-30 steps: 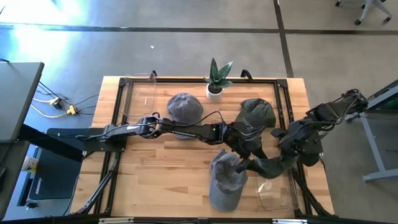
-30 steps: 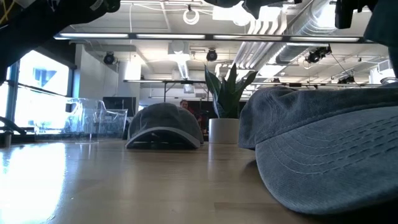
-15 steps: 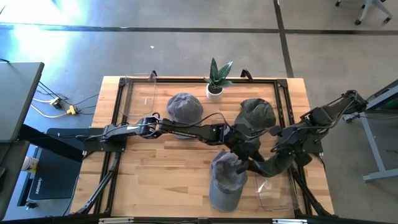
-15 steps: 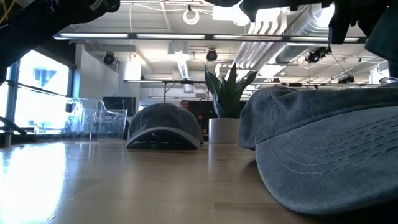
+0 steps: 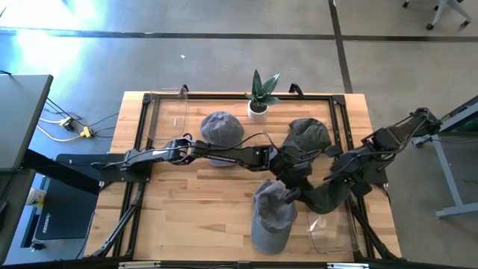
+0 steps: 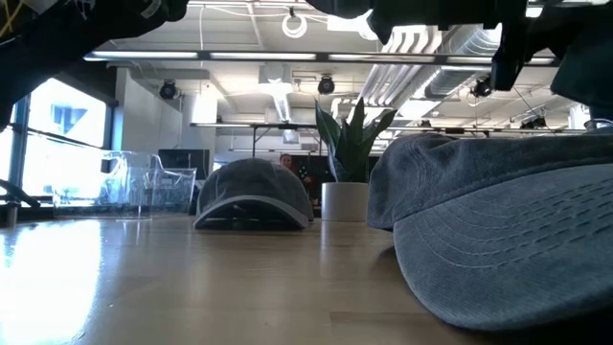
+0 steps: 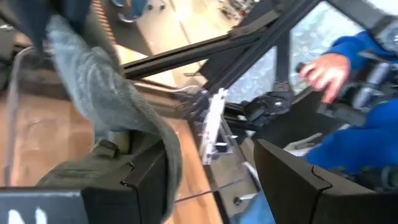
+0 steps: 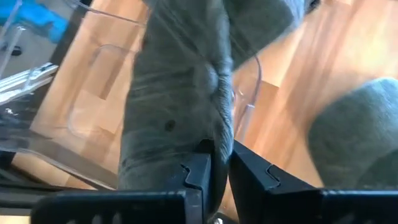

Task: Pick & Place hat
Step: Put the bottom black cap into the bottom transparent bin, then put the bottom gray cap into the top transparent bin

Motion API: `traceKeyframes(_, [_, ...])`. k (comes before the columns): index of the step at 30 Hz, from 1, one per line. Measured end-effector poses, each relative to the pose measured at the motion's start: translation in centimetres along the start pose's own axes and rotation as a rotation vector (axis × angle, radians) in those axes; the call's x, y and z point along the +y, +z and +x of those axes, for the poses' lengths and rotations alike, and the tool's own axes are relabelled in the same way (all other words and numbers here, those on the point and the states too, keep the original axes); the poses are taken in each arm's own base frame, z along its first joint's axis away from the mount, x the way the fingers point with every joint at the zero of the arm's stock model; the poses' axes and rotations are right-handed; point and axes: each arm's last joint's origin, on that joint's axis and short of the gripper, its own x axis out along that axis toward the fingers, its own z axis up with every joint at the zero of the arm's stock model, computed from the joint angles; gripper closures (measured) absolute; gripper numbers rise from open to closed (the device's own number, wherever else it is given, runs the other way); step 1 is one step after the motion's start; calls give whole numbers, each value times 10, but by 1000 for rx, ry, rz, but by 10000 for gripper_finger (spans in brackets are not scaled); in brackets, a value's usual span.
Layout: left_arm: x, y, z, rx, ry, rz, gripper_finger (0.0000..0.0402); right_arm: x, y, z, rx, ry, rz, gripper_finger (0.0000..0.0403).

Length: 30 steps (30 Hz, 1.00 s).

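My right gripper (image 8: 214, 163) is clamped on a grey hat (image 5: 326, 196), held above the clear tray (image 5: 332, 232) at the table's near right. My left gripper (image 5: 290, 187), fingers spread, sits beside it. I judge placing remains.

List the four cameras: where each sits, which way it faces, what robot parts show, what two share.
High: above the table, looking straight down; both arms meet at the held hat.
Low: at tabletop height, level past a grey hat and plant; arms overhead.
Left wrist: on the left arm, looking past the open left end effector at the held hat.
Right wrist: on the right arm; right end effector shut on that hat.
Shared: plant, high and low.
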Motion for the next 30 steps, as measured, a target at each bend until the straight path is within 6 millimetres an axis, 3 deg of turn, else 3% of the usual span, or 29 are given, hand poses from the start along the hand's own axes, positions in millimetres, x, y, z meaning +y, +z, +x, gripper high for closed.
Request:
traceKeyframes(3, [-2,0,0,11,-25,-28,182,-1,0,0,2,-45,3,341])
traceKeyframes(9, [4,3,-1,-62,95,-120,182,-4,-1,0,-9,-131,42,312])
traceKeyframes(15, [16,8,-8,-93,173,-104,182,-1,-1,-1,1,-26,199,268])
traceKeyframes(23, [12,31,-41,-81,269,-144,182,3,9,-34,-92,-10,483,251])
traceKeyframes(26, [12,40,-50,-101,306,-103,186,3,15,-45,-159,-15,528,264])
traceKeyframes(30, [-6,53,-76,-55,356,-97,204,5,26,-46,-259,57,514,280])
